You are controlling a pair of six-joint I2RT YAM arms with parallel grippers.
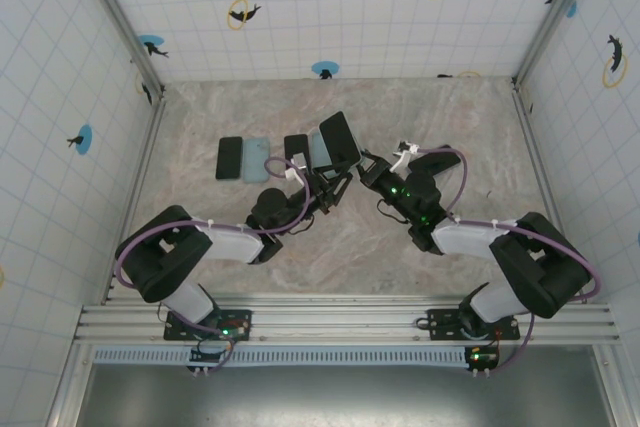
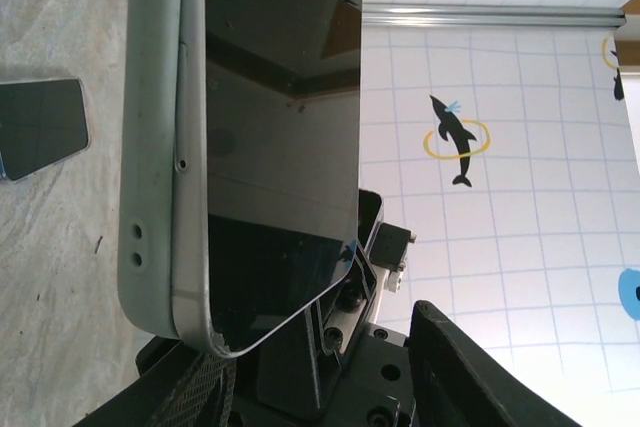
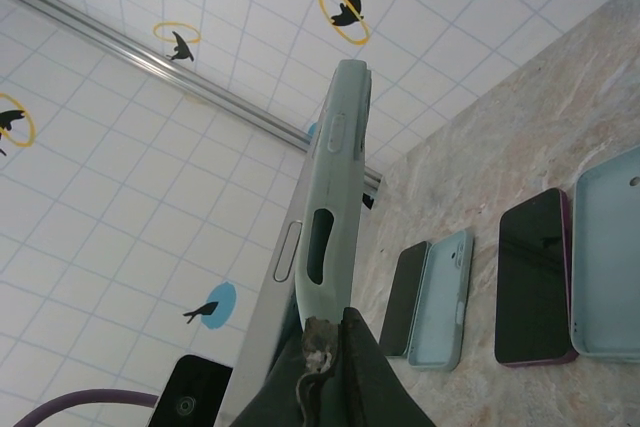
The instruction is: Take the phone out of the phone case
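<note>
Above the table [image 1: 430, 117], the left gripper [image 1: 328, 187] stands half spread around the lower end of the phone [image 2: 280, 147], not yet gripping it; the right gripper [image 3: 330, 332], pressed together, pinches the edge of the pale phone case [image 3: 338, 197]. A spare dark handset [image 1: 229, 158] lies flat nearby

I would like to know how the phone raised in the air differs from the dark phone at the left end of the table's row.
The raised phone is up off the table, tilted on edge; the left-end phone lies flat on it. The raised phone is backed by its pale case; the left-end phone is bare, a loose case lying beside it. Both show a dark, glossy face.
</note>
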